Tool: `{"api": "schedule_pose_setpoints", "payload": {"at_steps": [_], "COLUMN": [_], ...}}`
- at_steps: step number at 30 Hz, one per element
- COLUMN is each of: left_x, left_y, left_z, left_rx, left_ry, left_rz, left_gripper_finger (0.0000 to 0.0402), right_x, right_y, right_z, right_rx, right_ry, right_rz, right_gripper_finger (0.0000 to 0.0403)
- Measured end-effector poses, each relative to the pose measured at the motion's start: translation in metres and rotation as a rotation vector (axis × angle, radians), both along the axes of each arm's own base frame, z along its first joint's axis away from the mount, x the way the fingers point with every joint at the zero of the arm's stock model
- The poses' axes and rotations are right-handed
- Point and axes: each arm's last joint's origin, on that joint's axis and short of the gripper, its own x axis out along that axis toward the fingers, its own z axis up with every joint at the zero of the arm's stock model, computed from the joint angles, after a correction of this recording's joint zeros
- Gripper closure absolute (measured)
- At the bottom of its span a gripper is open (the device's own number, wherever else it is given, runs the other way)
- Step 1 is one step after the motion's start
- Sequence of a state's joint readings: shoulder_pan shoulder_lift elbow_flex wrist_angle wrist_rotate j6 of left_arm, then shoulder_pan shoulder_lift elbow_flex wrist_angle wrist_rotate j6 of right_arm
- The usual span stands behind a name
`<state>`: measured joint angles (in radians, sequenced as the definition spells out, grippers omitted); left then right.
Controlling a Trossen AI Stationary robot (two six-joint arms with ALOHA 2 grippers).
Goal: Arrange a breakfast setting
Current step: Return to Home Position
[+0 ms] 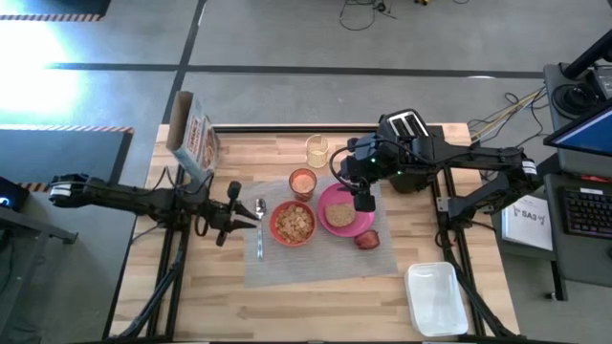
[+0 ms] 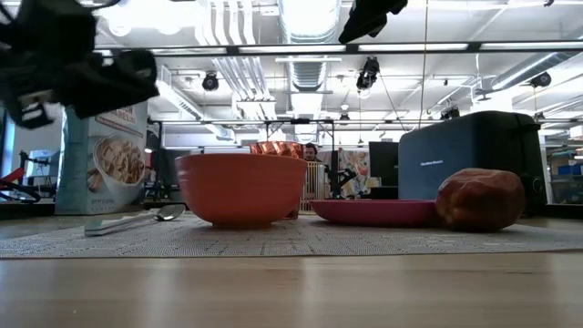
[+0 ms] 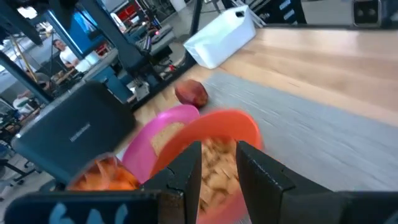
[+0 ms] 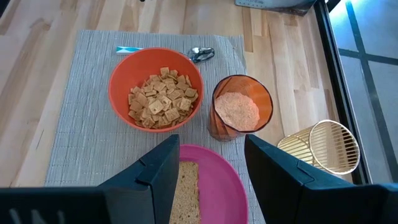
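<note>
A grey placemat (image 1: 316, 263) lies mid-table. On it stand an orange bowl (image 1: 293, 223) of cereal, a pink plate (image 1: 356, 222) with a toast slice (image 1: 338, 214), an orange cup (image 1: 302, 182), a metal spoon (image 1: 259, 229) and a dark-red item (image 1: 367, 239). My left gripper (image 1: 251, 218) hovers at the mat's left edge by the spoon, raised off the table (image 2: 73, 73), open by a narrow gap (image 3: 217, 165), holding nothing. My right gripper (image 1: 363, 203) hangs open above the plate (image 4: 208, 165), with nothing between its fingers.
A cereal box (image 1: 194, 143) stands at the far left. A yellowish ribbed glass (image 1: 316, 150) and a dark toaster (image 1: 411, 129) sit along the far edge. A white tub (image 1: 435, 298) is at the near right. Bare wood shows at the near left.
</note>
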<state>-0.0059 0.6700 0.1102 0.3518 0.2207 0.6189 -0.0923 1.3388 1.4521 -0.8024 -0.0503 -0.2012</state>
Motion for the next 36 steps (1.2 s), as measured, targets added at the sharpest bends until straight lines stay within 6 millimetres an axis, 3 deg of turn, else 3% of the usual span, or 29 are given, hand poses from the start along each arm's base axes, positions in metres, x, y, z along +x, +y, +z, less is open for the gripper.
{"api": "schedule_pose_setpoints", "payload": {"at_steps": [4, 8, 28, 36], "left_x": [-0.015, -0.022, -0.051, -0.051], "left_y": [0.0, 0.0, 0.0, 0.0], "left_z": [-0.023, -0.028, 0.011, 0.014], "left_rx": [0.0, 0.002, -0.002, -0.003], "left_ry": [0.017, 0.101, -0.347, -0.377], "left_rz": [0.0, -0.002, 0.0, 0.001], "left_gripper_finger": [0.0318, 0.0318, 0.0318, 0.0318], "right_x": [0.0, 0.0, 0.0, 0.0], "right_y": [0.0, 0.0, 0.0, -0.001], "right_z": [0.0, 0.0, 0.0, 0.0], "right_rx": [0.0, 0.0, 0.0, 0.0], "right_ry": [0.0, 0.0, 0.0, 0.0], "right_rz": [0.0, 0.0, 0.0, -0.004], "right_gripper_finger": [0.0232, 0.0232, 0.0232, 0.0232]}}
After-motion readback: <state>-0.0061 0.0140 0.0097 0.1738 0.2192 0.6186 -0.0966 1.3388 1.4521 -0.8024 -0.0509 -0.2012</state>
